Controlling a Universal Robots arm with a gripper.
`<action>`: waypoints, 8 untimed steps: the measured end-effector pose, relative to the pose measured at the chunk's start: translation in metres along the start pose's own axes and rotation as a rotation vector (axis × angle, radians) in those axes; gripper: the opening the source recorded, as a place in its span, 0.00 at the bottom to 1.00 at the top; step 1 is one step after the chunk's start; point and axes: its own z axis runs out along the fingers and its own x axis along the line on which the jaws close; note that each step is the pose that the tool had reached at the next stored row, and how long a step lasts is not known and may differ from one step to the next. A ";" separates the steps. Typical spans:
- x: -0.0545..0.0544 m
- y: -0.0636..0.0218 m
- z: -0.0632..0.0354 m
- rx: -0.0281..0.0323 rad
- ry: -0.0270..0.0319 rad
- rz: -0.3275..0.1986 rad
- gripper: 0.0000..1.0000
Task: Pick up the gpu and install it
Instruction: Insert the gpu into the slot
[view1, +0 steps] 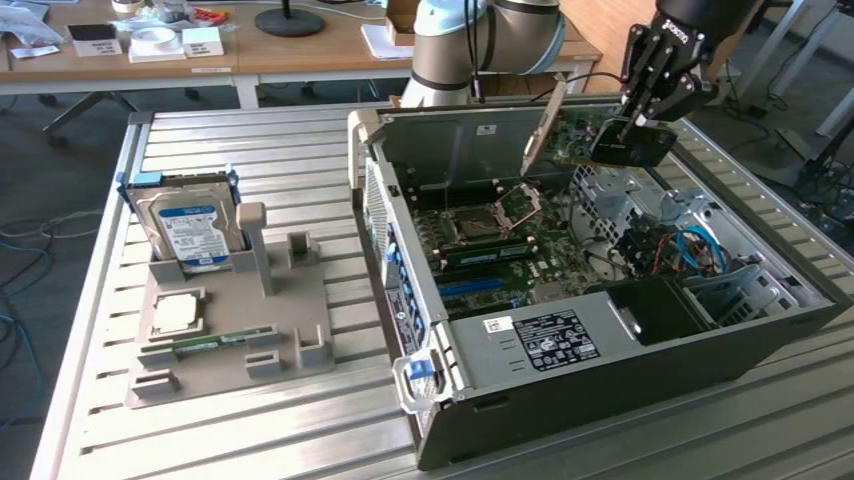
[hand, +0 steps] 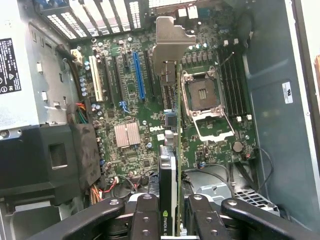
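— While the hand (view1: 638, 125) is clenched on the graphics card (view1: 587, 140), holding it in the air above the open computer case (view1: 601, 380), what could spoil things?

— Poor lining-up, most likely. Seen from the wrist, the graphics card (hand: 169, 150) hangs edge-on over the main board (hand: 130, 105), beside the blue slot (hand: 138, 75) rather than over it. If its lower edge misses a slot, it could jam or bend. Its metal bracket (hand: 170, 37) might also catch on the rear grille (hand: 100, 17).

— And what cannot be made out?

— Whichever slot lies under the graphics card is covered by it. Its contact edge is out of sight, and how high it hangs above the main board cannot be judged.
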 end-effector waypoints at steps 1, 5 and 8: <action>0.000 0.0000 0.0000 -0.0001 0.0002 -0.004 0.27; 0.000 0.0000 0.0001 -0.0009 0.0028 -0.042 0.27; 0.000 0.0000 0.0001 -0.0017 0.0052 -0.076 0.27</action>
